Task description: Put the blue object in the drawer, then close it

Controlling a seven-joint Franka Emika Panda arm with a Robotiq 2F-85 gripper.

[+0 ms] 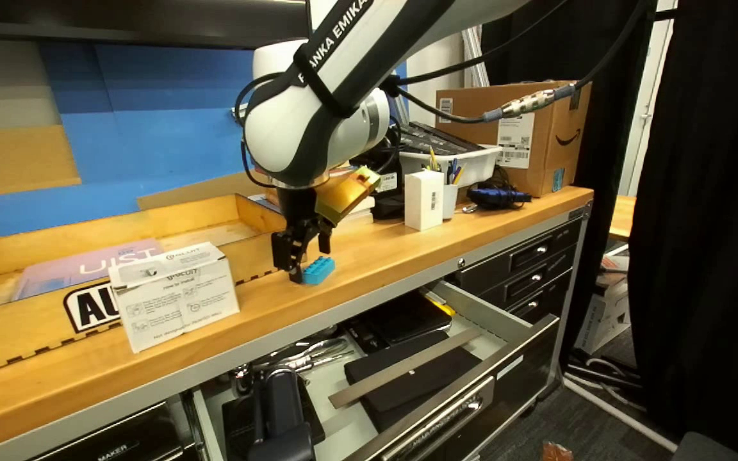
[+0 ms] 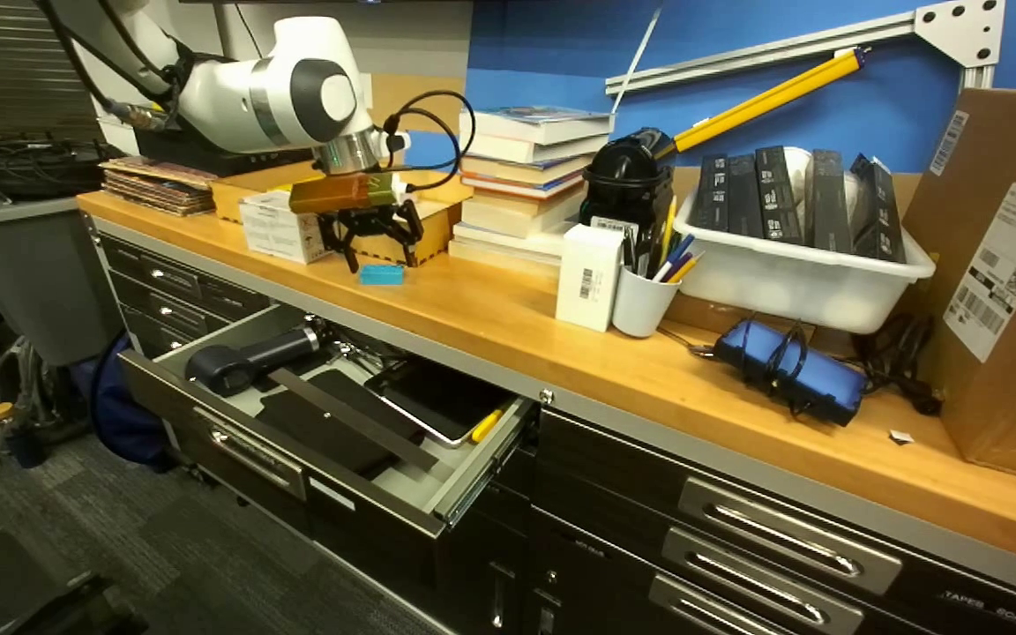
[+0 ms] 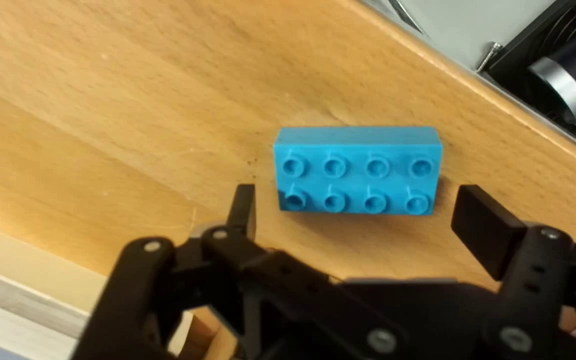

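The blue object (image 1: 319, 271) is a light-blue toy brick with studs, lying flat on the wooden worktop; it also shows in an exterior view (image 2: 382, 275) and in the wrist view (image 3: 358, 172). My gripper (image 1: 310, 259) points down just above the brick and also shows in an exterior view (image 2: 381, 263). In the wrist view, my open fingers (image 3: 355, 200) stand apart beyond the brick's two short ends, not touching it. The black-fronted drawer (image 2: 384, 516) is pulled open below the worktop in both exterior views (image 1: 455, 390); its pale inside holds dark flat tools and a metal ruler.
A white printed box (image 1: 177, 307) stands near my gripper, before a wooden tray (image 1: 257, 256). A book stack (image 2: 521, 185), a small white box (image 2: 589, 276), a pen cup (image 2: 640, 304) and a white bin (image 2: 790, 273) stand farther along. A handheld dark tool (image 2: 252, 357) lies in the drawer.
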